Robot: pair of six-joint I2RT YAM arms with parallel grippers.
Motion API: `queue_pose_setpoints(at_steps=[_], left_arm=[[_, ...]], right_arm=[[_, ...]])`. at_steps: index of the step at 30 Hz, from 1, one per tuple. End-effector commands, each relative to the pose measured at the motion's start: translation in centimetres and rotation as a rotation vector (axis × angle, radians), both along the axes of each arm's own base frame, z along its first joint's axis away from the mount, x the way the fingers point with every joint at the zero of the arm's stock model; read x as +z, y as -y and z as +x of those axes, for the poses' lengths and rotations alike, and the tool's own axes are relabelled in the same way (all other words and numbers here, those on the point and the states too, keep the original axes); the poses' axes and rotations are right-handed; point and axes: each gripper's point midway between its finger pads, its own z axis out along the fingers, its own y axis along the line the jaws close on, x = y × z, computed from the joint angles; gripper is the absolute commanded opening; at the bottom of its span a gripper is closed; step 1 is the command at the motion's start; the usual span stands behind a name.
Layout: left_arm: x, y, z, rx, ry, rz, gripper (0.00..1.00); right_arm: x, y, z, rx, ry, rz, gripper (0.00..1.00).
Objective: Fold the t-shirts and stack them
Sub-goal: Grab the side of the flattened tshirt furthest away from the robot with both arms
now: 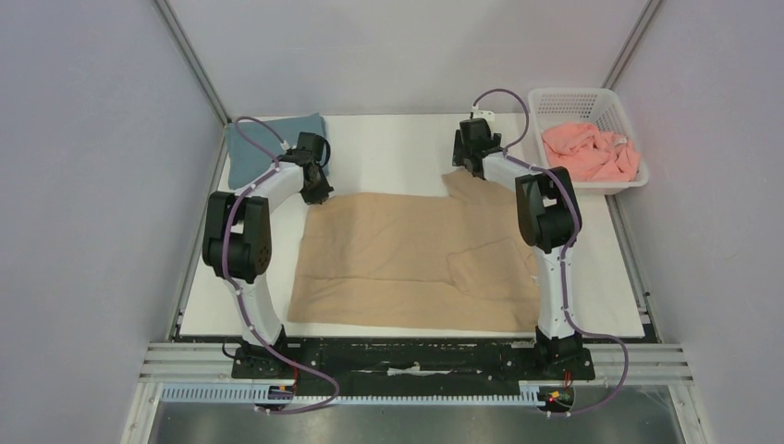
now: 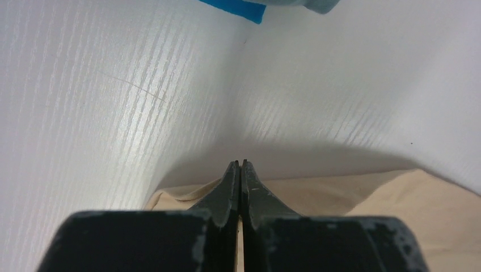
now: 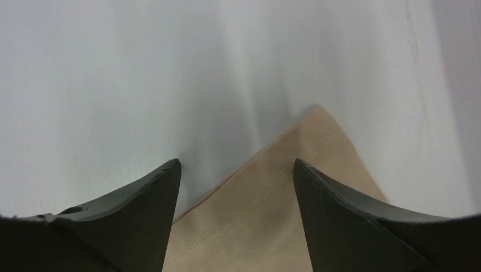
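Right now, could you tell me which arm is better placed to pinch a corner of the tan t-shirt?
Likely the right: the right claw is open, with a corner of the tan t-shirt lying between the fingers. The left claw is shut at its corner; whether it holds cloth is unclear.

Left arm and right arm share white links, black joint housings, purple cables; the right tool has dark tapered fingers.
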Motion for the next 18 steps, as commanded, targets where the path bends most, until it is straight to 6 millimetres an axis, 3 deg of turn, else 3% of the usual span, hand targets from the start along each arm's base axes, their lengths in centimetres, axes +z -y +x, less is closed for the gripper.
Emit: queue_pose_setpoints(at_steps=[1, 10, 14, 18], left_arm=[[2.3, -0.3, 0.2, -0.007, 0.057, 0.023, 0.02], [2.6, -0.6, 0.0, 0.000, 0.058, 0.034, 0.02], [2.4, -0.6, 0.1, -0.004, 0.056, 0.040, 0.02], [2.4, -0.8, 0.9, 0.003, 0.060, 0.054, 0.02]], right_arm=[[-1.2, 0.3, -2.3, -0.001, -0.079, 0.022, 0.70], [-2.5, 0.1, -4.8, -0.060, -0.087, 0.151, 0.31], [-2.0, -0.2, -4.6, -0.062, -0.006, 0.196, 0.00], [-0.2, -0.7, -3.0, -0.047, 0.101, 0.237, 0.00]])
